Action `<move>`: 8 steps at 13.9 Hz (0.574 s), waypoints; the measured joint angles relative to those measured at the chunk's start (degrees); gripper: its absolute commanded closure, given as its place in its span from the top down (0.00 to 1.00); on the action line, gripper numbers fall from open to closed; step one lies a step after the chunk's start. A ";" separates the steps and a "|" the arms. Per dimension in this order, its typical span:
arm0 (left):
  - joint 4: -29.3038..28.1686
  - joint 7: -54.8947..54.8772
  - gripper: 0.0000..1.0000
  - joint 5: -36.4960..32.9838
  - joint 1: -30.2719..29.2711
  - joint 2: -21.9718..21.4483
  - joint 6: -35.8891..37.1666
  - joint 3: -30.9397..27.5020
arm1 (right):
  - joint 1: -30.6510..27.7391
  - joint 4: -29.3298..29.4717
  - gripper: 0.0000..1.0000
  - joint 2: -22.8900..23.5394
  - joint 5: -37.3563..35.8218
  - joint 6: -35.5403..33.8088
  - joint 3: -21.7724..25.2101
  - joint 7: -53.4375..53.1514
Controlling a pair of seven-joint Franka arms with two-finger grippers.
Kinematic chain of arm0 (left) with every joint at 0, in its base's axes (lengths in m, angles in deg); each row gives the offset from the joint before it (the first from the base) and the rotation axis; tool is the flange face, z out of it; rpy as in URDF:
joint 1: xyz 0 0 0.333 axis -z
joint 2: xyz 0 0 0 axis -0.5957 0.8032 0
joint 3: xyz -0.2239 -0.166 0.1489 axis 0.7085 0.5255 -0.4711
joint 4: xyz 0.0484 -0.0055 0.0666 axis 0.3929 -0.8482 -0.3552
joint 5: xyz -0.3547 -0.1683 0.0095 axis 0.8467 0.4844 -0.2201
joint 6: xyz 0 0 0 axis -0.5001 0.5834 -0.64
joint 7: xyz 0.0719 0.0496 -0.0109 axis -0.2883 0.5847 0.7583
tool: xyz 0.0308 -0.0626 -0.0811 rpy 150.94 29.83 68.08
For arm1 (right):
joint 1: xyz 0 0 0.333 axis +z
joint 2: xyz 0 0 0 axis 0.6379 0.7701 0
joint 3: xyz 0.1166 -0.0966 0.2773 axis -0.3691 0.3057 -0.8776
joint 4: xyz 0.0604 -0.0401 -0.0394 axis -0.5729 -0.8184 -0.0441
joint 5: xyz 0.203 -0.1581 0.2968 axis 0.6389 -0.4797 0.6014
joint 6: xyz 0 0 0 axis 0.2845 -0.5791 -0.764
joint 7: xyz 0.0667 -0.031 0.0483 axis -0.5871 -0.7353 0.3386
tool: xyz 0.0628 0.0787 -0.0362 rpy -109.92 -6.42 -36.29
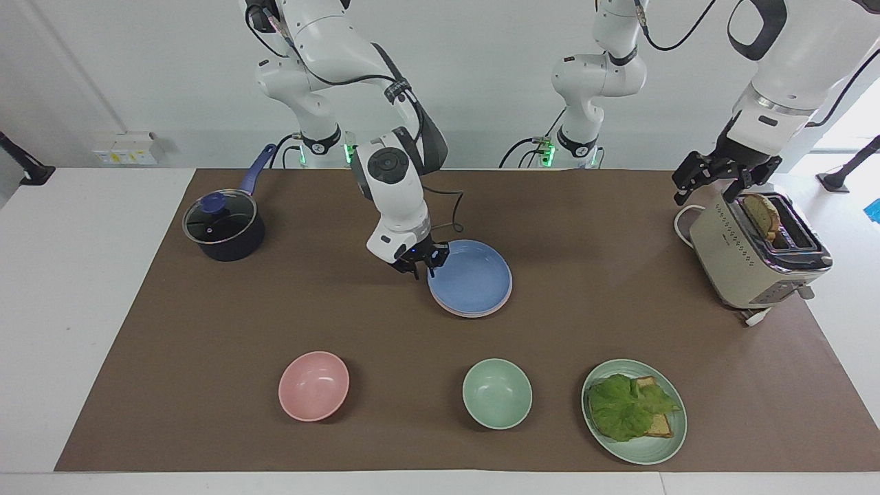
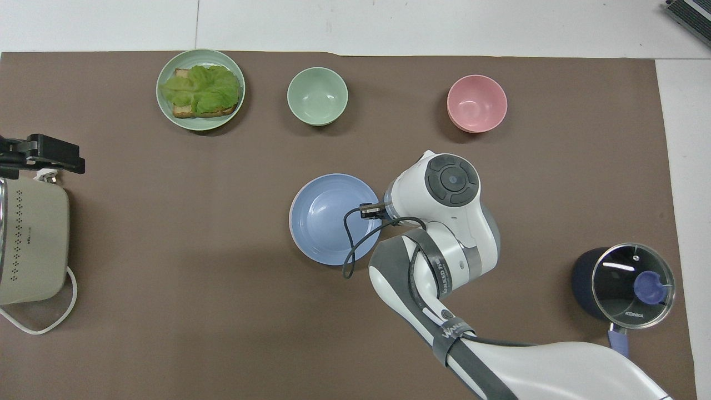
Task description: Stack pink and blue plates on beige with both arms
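Observation:
The blue plate (image 1: 471,277) (image 2: 335,218) lies flat on the pink plate (image 1: 481,313), of which only a thin rim (image 2: 291,222) shows. The beige plate is hidden. My right gripper (image 1: 421,265) hangs low beside the blue plate's rim, at the side toward the right arm's end of the table. Its fingers stand apart with nothing between them. From overhead the right arm's wrist (image 2: 450,183) covers that gripper. My left gripper (image 1: 708,191) (image 2: 50,155) waits open over the toaster (image 1: 753,258).
A dark pot with a glass lid (image 1: 223,225) stands near the right arm's base. A pink bowl (image 1: 313,386), a mint bowl (image 1: 497,393) and a mint plate (image 1: 646,457) with lettuce and bread sit farthest from the robots. The toaster holds a bread slice (image 1: 763,213).

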State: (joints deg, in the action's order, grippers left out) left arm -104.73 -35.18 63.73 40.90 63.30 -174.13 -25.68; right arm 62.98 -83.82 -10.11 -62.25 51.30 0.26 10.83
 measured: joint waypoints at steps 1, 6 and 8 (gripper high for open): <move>0.00 0.00 1.00 0.00 0.00 0.00 0.00 0.00 | -0.08 0.39 1.00 -0.06 0.00 0.00 0.13 0.00; 0.00 0.00 1.00 0.00 0.00 0.00 0.00 0.00 | -5.51 2.17 1.00 -4.42 -1.98 -1.17 1.21 0.35; 0.00 0.00 1.00 0.00 0.00 0.00 0.00 0.00 | -8.83 2.50 1.00 -7.12 -5.69 -4.05 1.28 0.38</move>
State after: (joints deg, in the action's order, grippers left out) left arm -104.73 -35.18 63.73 40.90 63.30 -174.13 -25.68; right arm 54.15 -81.33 -17.22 -67.94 47.25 1.54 11.21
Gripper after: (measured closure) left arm 0.000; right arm 0.000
